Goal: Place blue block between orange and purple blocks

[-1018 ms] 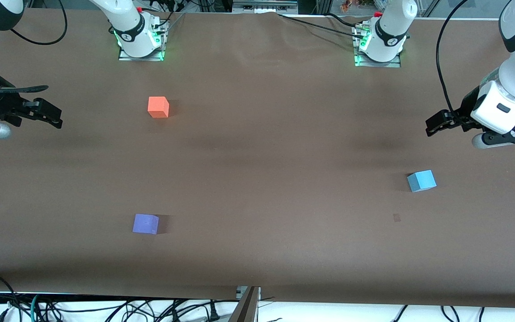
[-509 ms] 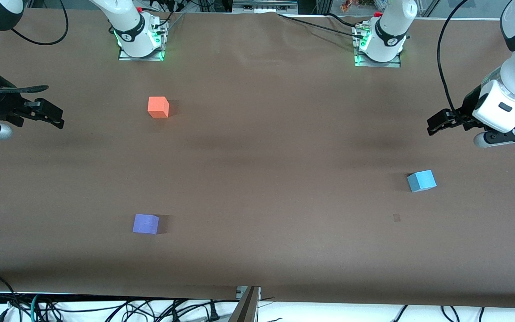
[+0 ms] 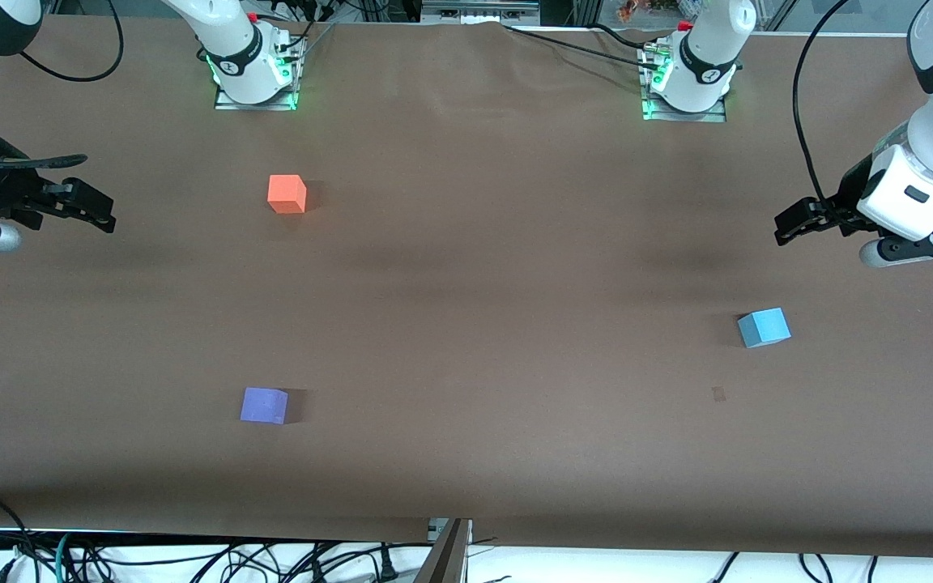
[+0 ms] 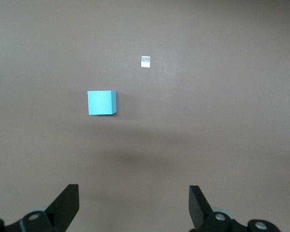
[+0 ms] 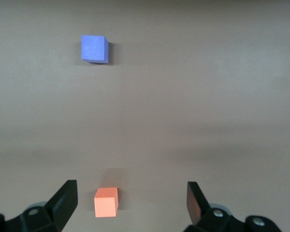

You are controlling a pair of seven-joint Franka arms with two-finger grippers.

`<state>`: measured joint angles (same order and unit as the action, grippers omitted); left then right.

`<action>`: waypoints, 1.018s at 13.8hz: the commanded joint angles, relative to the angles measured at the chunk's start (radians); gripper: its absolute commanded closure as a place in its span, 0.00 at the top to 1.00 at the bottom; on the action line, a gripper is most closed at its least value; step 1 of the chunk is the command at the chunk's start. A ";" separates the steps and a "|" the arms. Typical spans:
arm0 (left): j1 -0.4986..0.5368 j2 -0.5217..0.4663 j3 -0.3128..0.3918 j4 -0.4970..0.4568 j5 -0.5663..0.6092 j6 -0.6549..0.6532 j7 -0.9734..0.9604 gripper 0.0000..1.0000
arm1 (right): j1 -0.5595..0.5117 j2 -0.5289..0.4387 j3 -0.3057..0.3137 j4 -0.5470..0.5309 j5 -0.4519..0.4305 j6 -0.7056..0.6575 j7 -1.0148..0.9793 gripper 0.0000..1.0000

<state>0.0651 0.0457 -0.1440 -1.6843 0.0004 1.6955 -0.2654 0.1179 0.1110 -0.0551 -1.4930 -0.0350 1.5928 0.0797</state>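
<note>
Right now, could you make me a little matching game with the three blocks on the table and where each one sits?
Things:
1. orange block
2. purple block
3. blue block

Places:
A. toward the left arm's end of the table
B. right arm's end, nearest the front camera
C. right arm's end, closest to the robot bases

Pairs: 1-C, 2-B, 3-A

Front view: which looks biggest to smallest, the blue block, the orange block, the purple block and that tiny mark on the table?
1. Blue block, purple block and orange block: alike, no ranking.
2. Tiny mark: clearly smallest.
</note>
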 commanded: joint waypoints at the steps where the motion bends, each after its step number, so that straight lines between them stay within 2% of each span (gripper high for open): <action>1: 0.004 -0.018 0.001 -0.022 -0.007 0.015 0.012 1.00 | -0.009 0.002 0.003 0.010 0.020 -0.001 0.006 1.00; 11: 0.004 0.006 0.007 -0.008 0.010 0.016 0.009 1.00 | -0.011 0.004 0.001 0.010 0.032 -0.001 0.006 1.00; 12: 0.001 0.023 0.004 -0.006 0.074 0.021 0.012 1.00 | -0.011 0.002 0.001 0.010 0.032 -0.001 0.006 1.00; 14: -0.019 0.139 -0.003 0.042 0.145 0.082 0.008 1.00 | -0.011 0.004 0.001 0.010 0.033 0.001 0.006 1.00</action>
<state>0.0646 0.0818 -0.1438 -1.6913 0.0925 1.7245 -0.2641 0.1176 0.1115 -0.0569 -1.4931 -0.0222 1.5929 0.0799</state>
